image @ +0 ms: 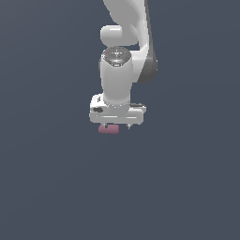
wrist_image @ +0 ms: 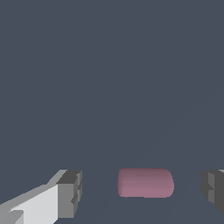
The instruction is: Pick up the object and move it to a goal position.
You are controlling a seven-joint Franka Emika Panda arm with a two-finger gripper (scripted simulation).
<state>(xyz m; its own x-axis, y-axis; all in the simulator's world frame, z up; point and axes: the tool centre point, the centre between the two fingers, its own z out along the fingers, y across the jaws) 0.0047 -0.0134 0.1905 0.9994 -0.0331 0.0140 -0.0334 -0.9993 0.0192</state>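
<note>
Pink-red object [wrist_image: 145, 183] lies below my gripper [wrist_image: 142, 192] fingers [wrist_image: 70, 192], touching neither; jaws stand spread wide. In the exterior view, it sits just under the gripper [image: 117, 125].

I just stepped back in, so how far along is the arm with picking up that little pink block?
Done: the gripper is brought above the pink block. In hand: lining up and lowering around it; the jaws are open. Left: closing, lifting and carrying it to the goal, which no picture shows.
</note>
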